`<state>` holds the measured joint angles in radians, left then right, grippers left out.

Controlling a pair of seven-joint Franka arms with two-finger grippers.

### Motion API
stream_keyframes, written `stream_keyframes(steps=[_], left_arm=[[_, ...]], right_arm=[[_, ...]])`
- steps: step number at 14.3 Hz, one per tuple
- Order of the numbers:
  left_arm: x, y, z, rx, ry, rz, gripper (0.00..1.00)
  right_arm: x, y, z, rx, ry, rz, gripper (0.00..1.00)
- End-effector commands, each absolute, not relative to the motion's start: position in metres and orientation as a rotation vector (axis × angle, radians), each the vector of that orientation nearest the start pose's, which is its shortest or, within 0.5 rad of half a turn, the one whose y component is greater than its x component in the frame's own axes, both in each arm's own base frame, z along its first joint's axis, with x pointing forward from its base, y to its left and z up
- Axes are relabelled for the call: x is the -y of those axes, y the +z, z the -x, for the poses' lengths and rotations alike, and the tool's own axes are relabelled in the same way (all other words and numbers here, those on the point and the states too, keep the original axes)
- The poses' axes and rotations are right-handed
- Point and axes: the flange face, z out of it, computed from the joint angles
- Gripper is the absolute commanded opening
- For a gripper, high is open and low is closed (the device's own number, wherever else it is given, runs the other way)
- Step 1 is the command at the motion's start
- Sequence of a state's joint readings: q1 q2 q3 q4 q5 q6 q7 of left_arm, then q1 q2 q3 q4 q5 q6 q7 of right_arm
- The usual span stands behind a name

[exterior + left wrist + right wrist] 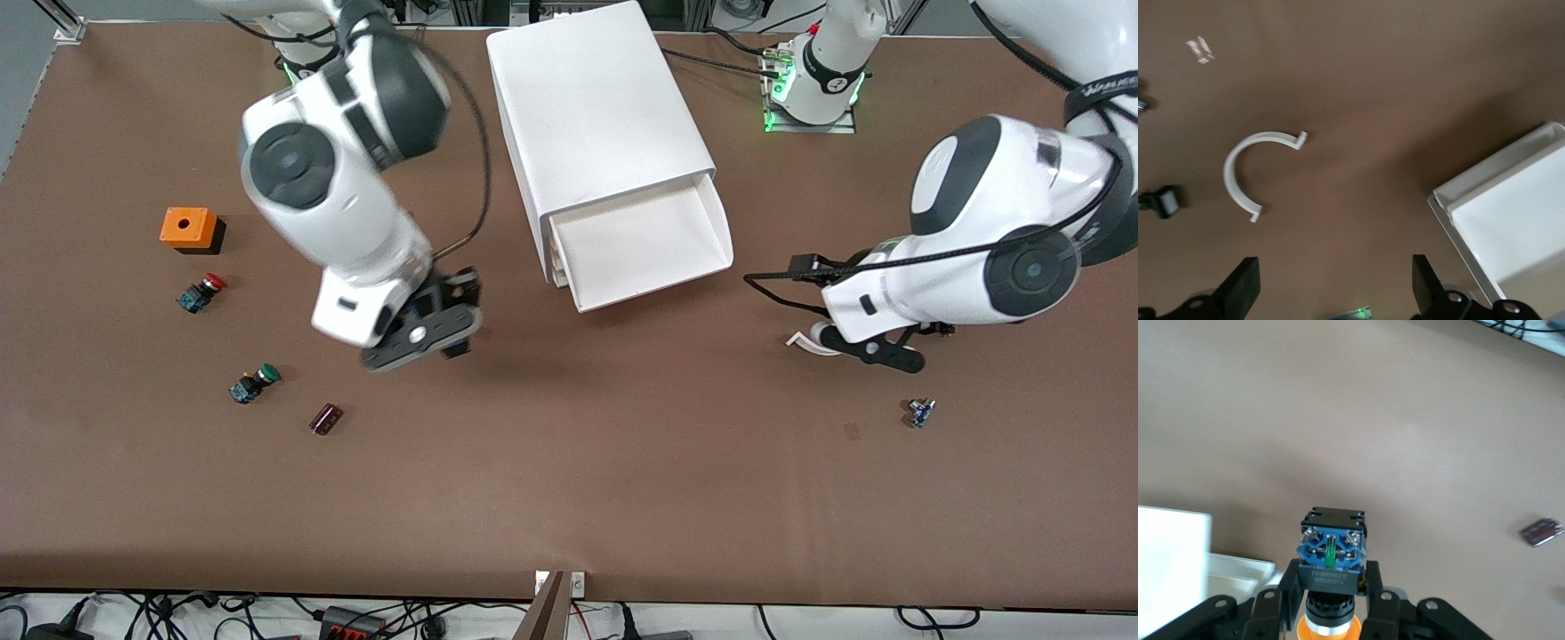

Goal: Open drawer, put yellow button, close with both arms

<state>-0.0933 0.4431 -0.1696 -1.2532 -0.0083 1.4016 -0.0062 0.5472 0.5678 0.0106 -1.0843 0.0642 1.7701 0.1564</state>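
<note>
Top drawer (645, 244) open; yellow button (1330, 587) held aloft.
Right end effector (442, 331), at the cabinet's (596, 107) 8 o'clock, clamps it; left end effector (1331, 290) waits spread wide above the surface (622, 462).

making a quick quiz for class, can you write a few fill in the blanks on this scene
1. The right gripper is shut on the ____ button.
2. The top drawer of the cabinet is ____.
3. The left gripper has its jaws ____ over the table.
4. The cap of the button nearest the front camera is ____.

Missing: yellow; open; open; green
</note>
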Motion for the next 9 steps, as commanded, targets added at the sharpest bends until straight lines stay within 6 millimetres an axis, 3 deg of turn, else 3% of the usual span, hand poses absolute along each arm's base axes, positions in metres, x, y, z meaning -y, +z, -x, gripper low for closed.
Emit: stream_keyframes(steps=[1,5,7,9], left_arm=[[0.133,0.54,-0.641,-0.329,0.372,3.107,1.0],[0.115,0.593,-0.627,-0.239,0.287,3.11,1.0],[0.118,0.58,-0.619,-0.13,0.223,3.099,1.0],[0.117,0.57,-0.6,-0.087,0.128,3.107,1.0]], right_arm=[[-0.437,0.531,-0.585,0.543,-0.165,2.958,0.0],[-0.501,0.53,-0.539,0.583,-0.193,2.914,0.0],[-0.521,0.512,-0.529,0.619,-0.161,2.912,0.0],[-0.537,0.506,-0.521,0.599,-0.155,2.875,0.0]])
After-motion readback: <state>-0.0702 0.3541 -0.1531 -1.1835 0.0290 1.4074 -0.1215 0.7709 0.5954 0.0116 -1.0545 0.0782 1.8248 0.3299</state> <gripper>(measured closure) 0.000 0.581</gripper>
